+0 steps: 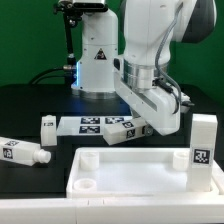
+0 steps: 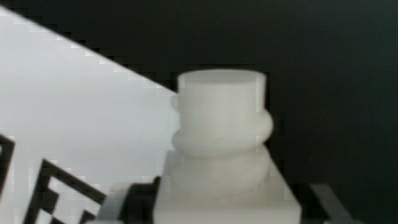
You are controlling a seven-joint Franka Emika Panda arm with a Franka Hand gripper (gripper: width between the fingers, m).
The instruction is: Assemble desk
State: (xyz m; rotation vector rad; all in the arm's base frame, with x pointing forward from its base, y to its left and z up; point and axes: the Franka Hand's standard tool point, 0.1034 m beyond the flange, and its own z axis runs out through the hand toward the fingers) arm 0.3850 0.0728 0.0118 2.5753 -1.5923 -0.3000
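The white tray-like tabletop (image 1: 140, 172) lies at the front, with a round socket (image 1: 87, 185) in its near corner. One white leg (image 1: 205, 150) stands upright in its corner at the exterior view's right. Another leg (image 1: 22, 152) lies on the black table at the left, and one more lies behind it. My gripper (image 1: 141, 124) is low over the table behind the tabletop. In the wrist view my gripper (image 2: 228, 206) is shut on a white leg (image 2: 222, 120), whose round peg end points away from the camera.
The marker board (image 1: 92, 124) lies flat on the black table just beside my gripper; it shows in the wrist view (image 2: 63, 120) to the left of the held leg. The robot's white base (image 1: 97, 60) stands at the back.
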